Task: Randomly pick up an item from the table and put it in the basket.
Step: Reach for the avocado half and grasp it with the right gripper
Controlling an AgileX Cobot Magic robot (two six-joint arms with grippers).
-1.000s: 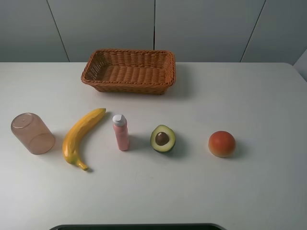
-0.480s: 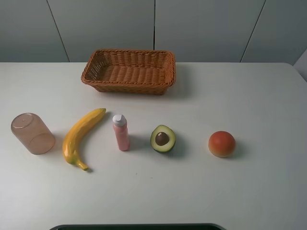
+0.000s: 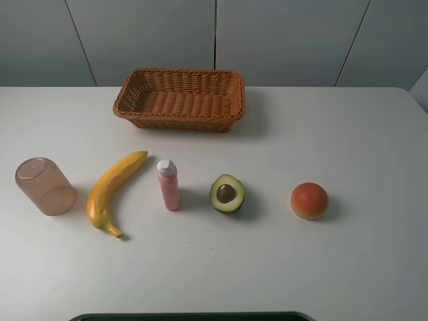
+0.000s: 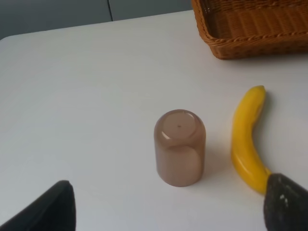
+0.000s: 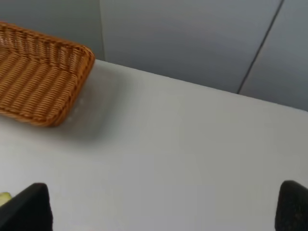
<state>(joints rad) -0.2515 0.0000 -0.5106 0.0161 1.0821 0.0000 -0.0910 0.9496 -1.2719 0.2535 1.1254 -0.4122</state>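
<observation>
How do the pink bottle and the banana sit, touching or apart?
Apart. The exterior high view shows a clear strip of bare white table between the pink bottle and the banana along their whole length.

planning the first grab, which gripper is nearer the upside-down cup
Left. The cup stands just ahead of the left gripper; the right gripper faces the basket, cup unseen.

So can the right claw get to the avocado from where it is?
Probably yes. The avocado sits alone on the table, apart from the pink bottle and the orange-red fruit, nothing over it. The right claw is open and empty.
</observation>
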